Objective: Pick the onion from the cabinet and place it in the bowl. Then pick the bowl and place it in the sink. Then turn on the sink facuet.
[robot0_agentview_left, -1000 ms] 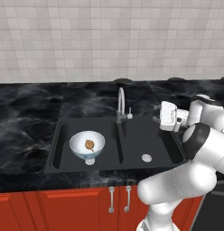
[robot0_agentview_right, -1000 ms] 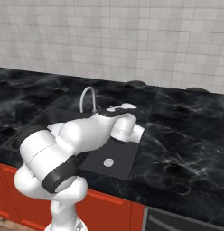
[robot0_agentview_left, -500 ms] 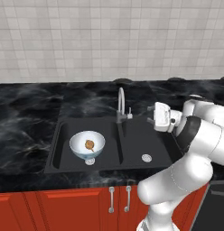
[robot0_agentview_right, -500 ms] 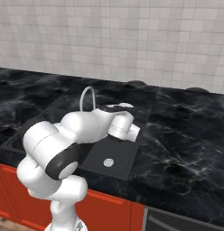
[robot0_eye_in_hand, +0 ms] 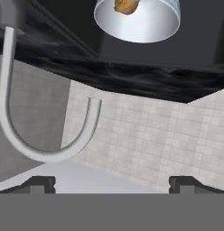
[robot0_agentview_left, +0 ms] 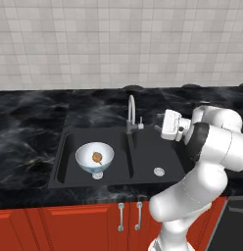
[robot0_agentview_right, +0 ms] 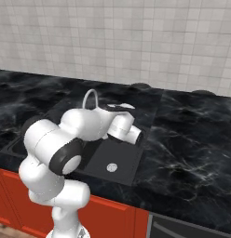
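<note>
The white bowl [robot0_agentview_left: 94, 158] stands in the left basin of the black sink [robot0_agentview_left: 157, 152] with the golden-brown onion [robot0_agentview_left: 97, 157] inside it. The silver sink facuet [robot0_agentview_left: 131, 112] rises behind the divider between the basins. My gripper [robot0_agentview_left: 159, 124] is open and empty. It hovers over the right basin, just right of the tap's side lever [robot0_agentview_left: 140, 126], and points toward it. In the rolled hand view the arched spout [robot0_eye_in_hand: 41, 135] curves at the left, the bowl [robot0_eye_in_hand: 138, 20] and onion [robot0_eye_in_hand: 126, 5] sit at the top, and both fingertips [robot0_eye_in_hand: 39, 182] stand wide apart. The cabinet is in view.
Black marble counter [robot0_agentview_left: 25, 127] surrounds the sink and meets a grey tiled wall [robot0_agentview_left: 118, 44]. Red low cupboards with small silver handles [robot0_agentview_left: 121, 217] run below. My arm [robot0_agentview_right: 84, 125] covers much of the sink in the right base view, where the right drain [robot0_agentview_right: 112, 167] still shows.
The hand has swung left over the right basin, from beside the counter's right part to close by the tap's lever. Its jaws have stayed open. Bowl and onion have not moved.
</note>
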